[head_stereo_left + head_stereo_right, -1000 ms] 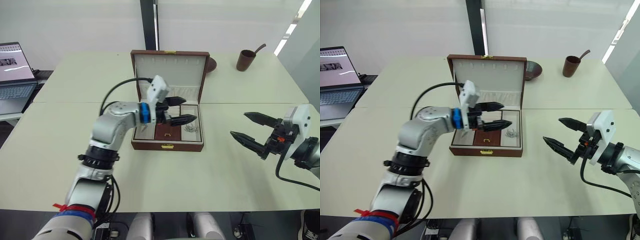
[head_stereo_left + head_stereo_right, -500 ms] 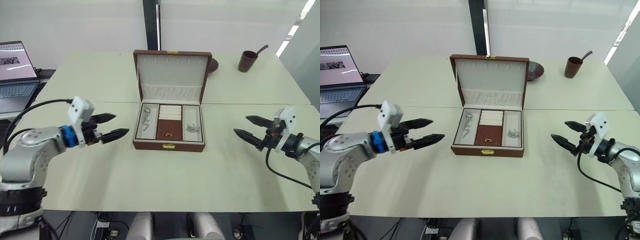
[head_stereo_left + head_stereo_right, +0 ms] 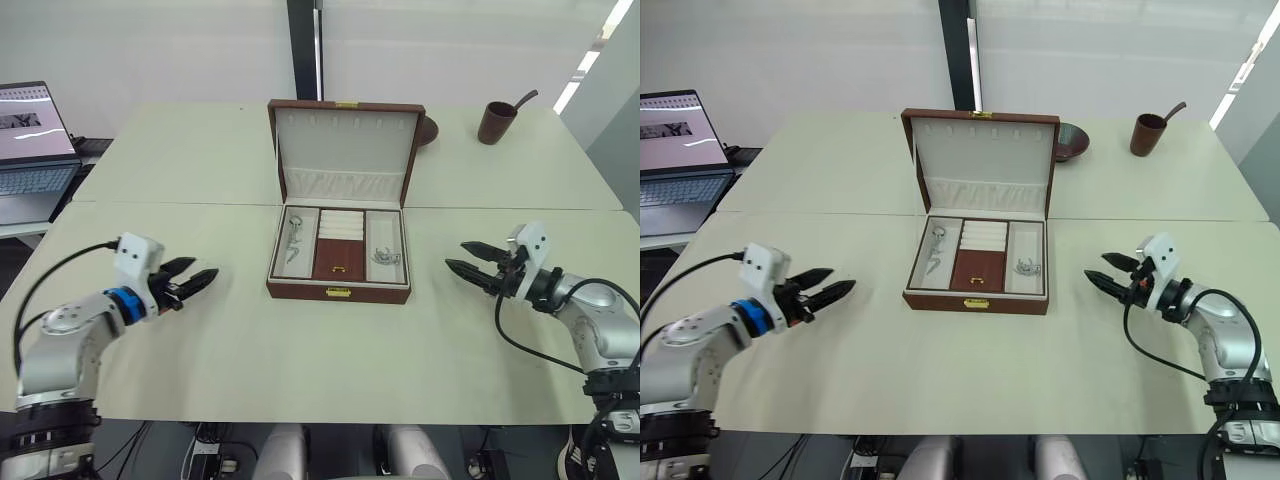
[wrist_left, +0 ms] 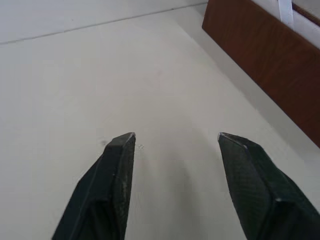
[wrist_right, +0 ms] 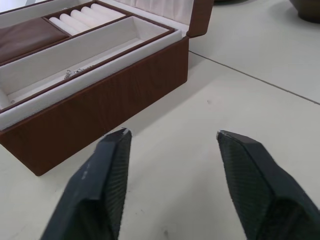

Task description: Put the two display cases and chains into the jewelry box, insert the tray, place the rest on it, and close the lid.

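Left eye view is showing the jewelry box sitting in the middle of the bench, with its lid standing upright on the far hinge and the gold clasp facing the robot. Inside it, the tray is sitting level with the rim: a silvery piece is lying in its left compartment, cream rolls and a brown patch with a small gold piece are filling the middle, and a small chain is lying in the right compartment. Judging by that, the lower layer is already covered, the tray is inserted and the remaining pieces appear to be on it; the display cases cannot be made out, so presumably they are lying beneath. Closing the lid is what is looking left to do. Out to the left, the left tool is hovering low over the bare bench, well apart from the box, its two black fingers spread and holding nothing. Out to the right, the right tool is pointing toward the box's right side, near it but not touching, fingers likewise spread and empty. Farther off, a laptop is sitting at the left edge, and a brown cup is standing at the far right.
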